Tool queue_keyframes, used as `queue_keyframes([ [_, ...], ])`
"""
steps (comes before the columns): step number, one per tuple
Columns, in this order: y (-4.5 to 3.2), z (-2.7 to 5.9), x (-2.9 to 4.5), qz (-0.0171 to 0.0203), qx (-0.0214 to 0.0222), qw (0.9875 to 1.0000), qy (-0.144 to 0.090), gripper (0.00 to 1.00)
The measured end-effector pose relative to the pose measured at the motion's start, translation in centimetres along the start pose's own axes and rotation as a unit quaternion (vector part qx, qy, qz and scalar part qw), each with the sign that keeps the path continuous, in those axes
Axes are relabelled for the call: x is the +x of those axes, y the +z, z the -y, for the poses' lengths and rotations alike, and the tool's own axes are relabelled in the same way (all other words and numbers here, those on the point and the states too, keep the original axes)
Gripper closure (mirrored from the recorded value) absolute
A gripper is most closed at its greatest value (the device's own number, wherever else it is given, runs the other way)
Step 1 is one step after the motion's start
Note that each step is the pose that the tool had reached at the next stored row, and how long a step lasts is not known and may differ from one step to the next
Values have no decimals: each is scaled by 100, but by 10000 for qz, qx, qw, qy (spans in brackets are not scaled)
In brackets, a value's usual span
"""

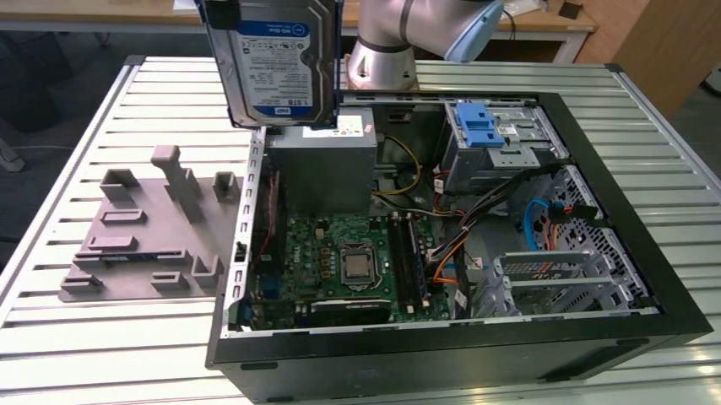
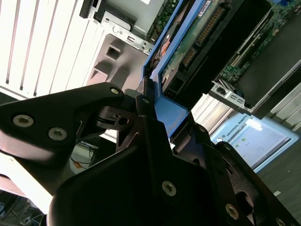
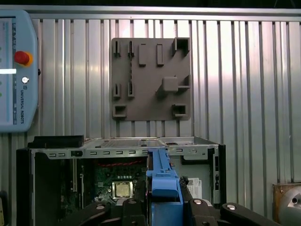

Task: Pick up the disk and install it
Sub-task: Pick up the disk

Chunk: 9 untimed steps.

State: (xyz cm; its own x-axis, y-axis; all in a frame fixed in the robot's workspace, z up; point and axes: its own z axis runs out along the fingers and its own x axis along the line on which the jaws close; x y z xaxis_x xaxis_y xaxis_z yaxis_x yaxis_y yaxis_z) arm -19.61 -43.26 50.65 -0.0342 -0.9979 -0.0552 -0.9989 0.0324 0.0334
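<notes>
We see the disk [image 1: 270, 59] held up in the air, well above the open computer case [image 1: 631, 278]. In the exterior view it stands upright, its long axis running up and down with a slight lean. Its white and blue label faces that camera, and its upper end is cut off by the picture's edge. Its lower short edge hangs over the case's far corner on the exterior view's left, clear of the metal.

In the second wrist view we look along the disk's other face, the green circuit board. The disk's length runs straight away from the gripper [image 2: 162, 106], towards the case below. The blue bracket [image 2: 175, 117] wraps its edge there. The black fingers [image 2: 146, 101] are clenched on that bracket from both sides, so the gripper is grasping the disk by its upper end. In the first wrist view the disk shows edge-on as a narrow blue strip above the case's inside.

Inside the case, a grey metal box [image 1: 321, 164] with a small white sticker lies just below the disk's lower edge in the exterior view. The motherboard [image 1: 338, 261] lies nearer the camera. A silver cage with a blue latch [image 1: 485, 126] is set in the far corner on the exterior view's right.

A grey fixture plate [image 1: 147, 228] lies just beside the case on the slatted table [image 1: 67, 337]. The arm's base [image 1: 383, 59] stands behind the case.
</notes>
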Motion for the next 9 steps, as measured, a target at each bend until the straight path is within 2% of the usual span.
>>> queue_keyframes([
  [9,-4,121,1,0,0,10000,0,64],
])
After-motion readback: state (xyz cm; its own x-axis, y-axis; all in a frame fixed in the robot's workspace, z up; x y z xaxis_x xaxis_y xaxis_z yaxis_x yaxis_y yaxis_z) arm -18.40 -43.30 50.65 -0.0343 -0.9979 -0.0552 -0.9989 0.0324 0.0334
